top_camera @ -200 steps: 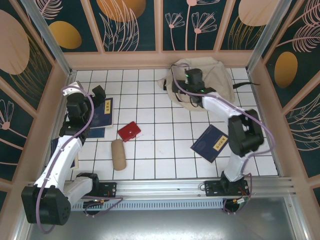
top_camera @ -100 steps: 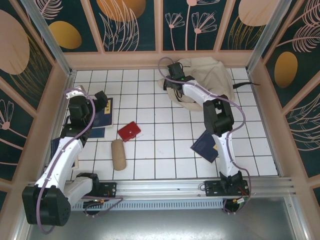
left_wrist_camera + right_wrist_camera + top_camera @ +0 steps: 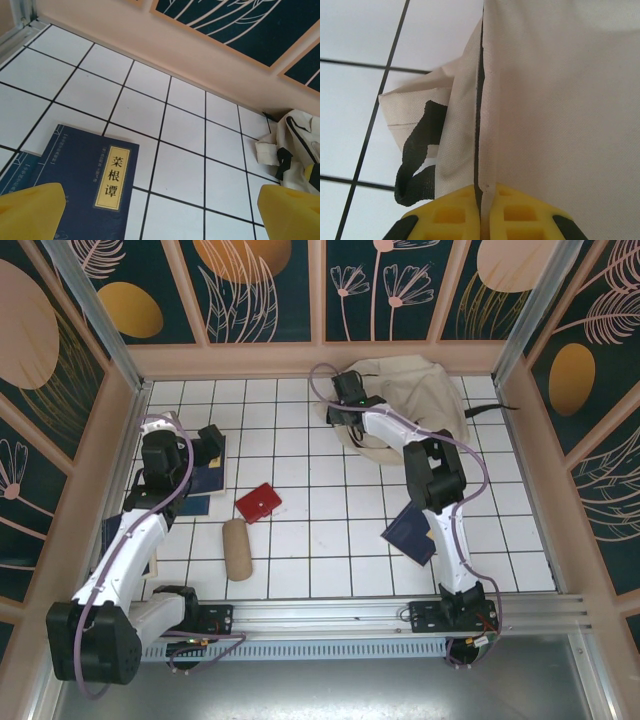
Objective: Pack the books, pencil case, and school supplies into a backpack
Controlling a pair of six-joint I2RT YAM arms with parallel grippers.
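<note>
backpack (image 3: 425,400) lying at worktop's (image 3: 330,545) far edge, right of centre | right claw (image 3: 484,192) pinching shut on its left-hand fabric | books (image 3: 95,175) lying one by the left edge under the wide-open left claw (image 3: 160,210), one toward the near right corner | pencil case (image 3: 237,550) lying near-left | red square (image 3: 258,502) lying just beyond it

Right claw (image 3: 485,195) has slid to the backpack (image 3: 560,100) fabric's left edge.

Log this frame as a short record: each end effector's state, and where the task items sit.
left end effector: open, above a navy book
right end effector: shut on backpack fabric at a seam
second book: on tiles, partly hidden by right arm
pencil case: on tiles, unpacked
red square: on tiles, apart from pencil case
</note>
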